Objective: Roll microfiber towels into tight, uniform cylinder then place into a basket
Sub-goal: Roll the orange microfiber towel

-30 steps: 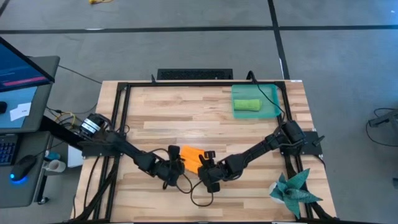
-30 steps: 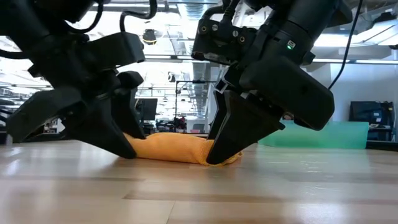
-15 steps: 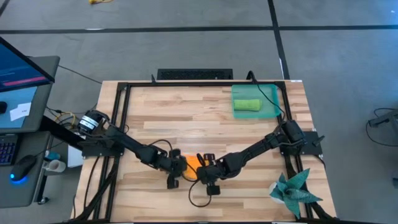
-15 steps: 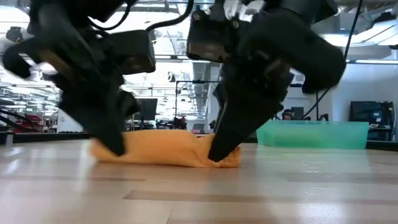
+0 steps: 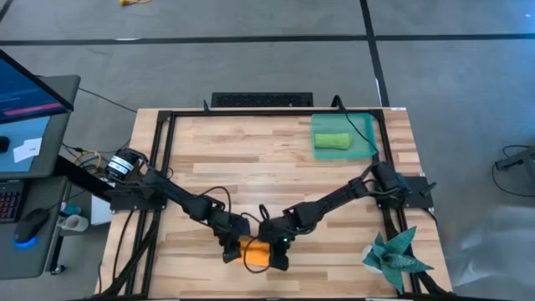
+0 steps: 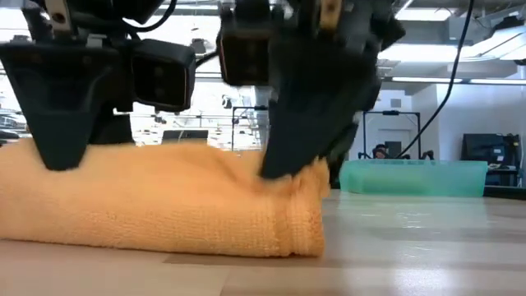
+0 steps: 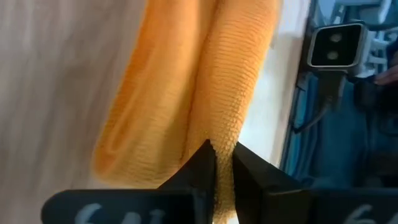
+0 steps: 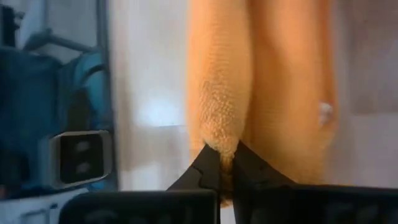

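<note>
The wooden tabletop [image 5: 251,159] carries everything, framed by black rails. Both dark arms reach in from the sides and meet near its front edge, at the middle.

At the far right corner sits the translucent teal-green basket [image 5: 361,127], with a rolled lime green towel [image 5: 331,142] lying inside it. A dark teal spiky plant [image 5: 394,255] rests at the front right corner, well apart from the arms.

The orange towel [image 5: 256,252] lies between the two hands as a loose roll on the tabletop (in the low view it fills the foreground as a thick, folded cylinder [image 6: 164,210]).

The left hand [image 5: 231,247] sits at the roll's left end, its fingers [image 7: 200,165] pinched together on a raised fold of the orange towel. The right hand [image 5: 278,247] sits at the roll's right end, its fingers [image 8: 208,163] likewise pressed onto a ridge of the same towel.
</note>
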